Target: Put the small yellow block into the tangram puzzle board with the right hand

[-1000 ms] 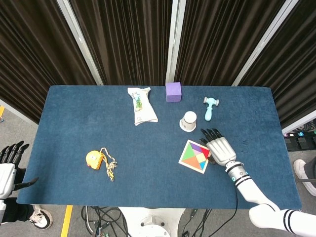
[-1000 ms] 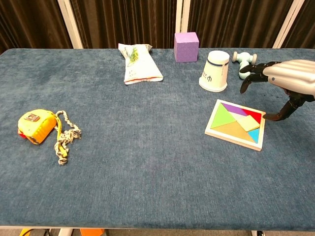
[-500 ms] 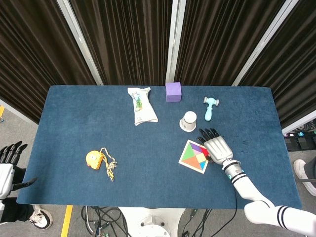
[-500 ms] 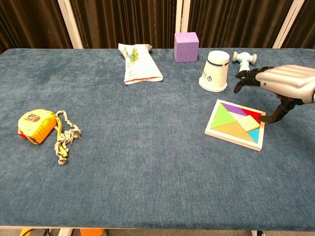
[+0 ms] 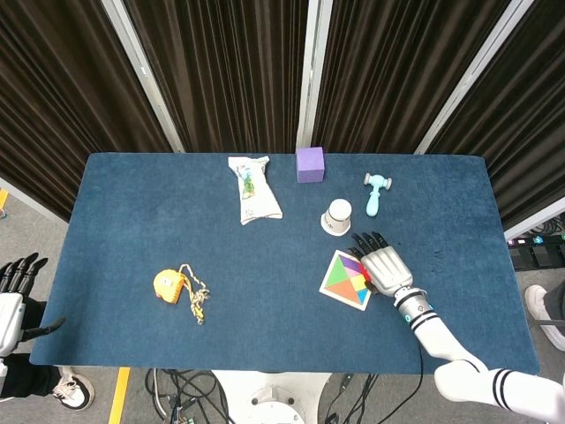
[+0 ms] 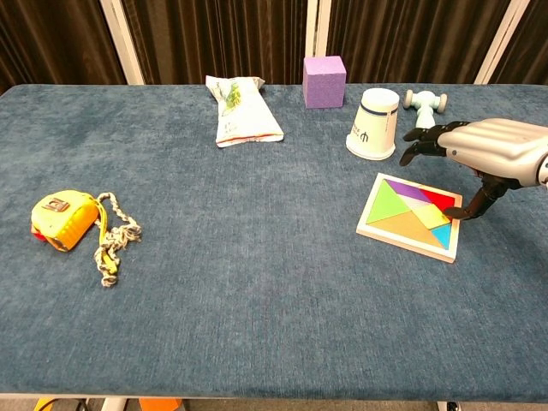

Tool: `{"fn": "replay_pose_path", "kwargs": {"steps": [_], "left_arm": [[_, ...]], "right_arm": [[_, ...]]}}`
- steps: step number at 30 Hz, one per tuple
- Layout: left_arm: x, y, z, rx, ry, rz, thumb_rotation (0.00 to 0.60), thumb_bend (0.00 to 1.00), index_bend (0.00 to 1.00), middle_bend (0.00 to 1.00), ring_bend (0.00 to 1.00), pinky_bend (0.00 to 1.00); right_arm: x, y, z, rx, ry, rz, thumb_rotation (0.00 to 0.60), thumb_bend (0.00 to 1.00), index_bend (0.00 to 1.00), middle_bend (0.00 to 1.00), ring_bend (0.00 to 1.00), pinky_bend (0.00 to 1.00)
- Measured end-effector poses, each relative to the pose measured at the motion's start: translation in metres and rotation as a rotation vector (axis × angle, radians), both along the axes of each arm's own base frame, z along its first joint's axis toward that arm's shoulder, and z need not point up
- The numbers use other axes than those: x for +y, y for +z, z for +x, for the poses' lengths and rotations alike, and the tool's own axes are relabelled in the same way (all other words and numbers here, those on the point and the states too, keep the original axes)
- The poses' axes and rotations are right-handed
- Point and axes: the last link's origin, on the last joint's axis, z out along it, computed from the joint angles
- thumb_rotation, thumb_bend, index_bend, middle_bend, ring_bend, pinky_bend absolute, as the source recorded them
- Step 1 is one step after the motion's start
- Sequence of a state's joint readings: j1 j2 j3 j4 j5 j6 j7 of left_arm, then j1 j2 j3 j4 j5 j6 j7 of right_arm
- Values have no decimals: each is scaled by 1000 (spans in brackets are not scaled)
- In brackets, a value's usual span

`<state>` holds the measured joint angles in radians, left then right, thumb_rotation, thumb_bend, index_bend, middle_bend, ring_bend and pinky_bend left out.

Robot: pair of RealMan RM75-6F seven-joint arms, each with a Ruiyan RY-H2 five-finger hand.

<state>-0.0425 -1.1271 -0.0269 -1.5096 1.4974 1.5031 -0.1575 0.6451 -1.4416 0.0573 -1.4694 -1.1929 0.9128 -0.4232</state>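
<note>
1. Head view: one tangram puzzle board (image 5: 345, 280) lies toward the tabletop's (image 5: 132, 221) right front. One right hand (image 5: 384, 265) hovers at its right edge, fingers (image 5: 364, 242) spread, grasping nothing. One left hand (image 5: 11, 300) hangs beyond the left edge, fingers apart and empty.
2. Chest view: one small yellow block (image 6: 430, 214) sits inside the board. One cup (image 6: 373, 124), one toy hammer (image 6: 425, 104), one purple cube (image 6: 324, 81), one snack bag (image 6: 236, 112) line the far edge; one tape measure (image 6: 62, 219) lies front left.

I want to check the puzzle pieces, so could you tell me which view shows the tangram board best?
The chest view: the tangram board is larger there, with its coloured pieces mostly uncovered. In the head view it is small, and the right hand overlaps its right edge.
</note>
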Motion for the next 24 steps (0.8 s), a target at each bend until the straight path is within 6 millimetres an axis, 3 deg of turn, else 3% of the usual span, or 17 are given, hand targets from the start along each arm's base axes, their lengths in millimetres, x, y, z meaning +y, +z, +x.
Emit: {"fn": "replay_pose_path", "kwargs": {"steps": [8, 14, 18, 24], "left_arm": [[0, 1, 0, 0, -2, 3, 600, 0, 88, 18, 0, 44], [-1, 3, 2, 3, -8, 11, 600, 0, 88, 18, 0, 44], [-1, 4, 5, 4, -14, 17, 600, 0, 88, 18, 0, 44], [-1, 6, 9, 5, -25, 33, 600, 0, 88, 18, 0, 44]], "right_arm": [[-1, 5, 5, -23, 17, -26, 600, 202, 176, 0, 0, 0], [4, 26, 6, -50, 36, -77, 600, 204, 115, 0, 0, 0], [21, 54, -4, -79, 25, -152, 600, 199, 1, 0, 0, 0], [72, 104, -45, -138, -57, -332, 600, 275, 0, 0, 0, 0]]}}
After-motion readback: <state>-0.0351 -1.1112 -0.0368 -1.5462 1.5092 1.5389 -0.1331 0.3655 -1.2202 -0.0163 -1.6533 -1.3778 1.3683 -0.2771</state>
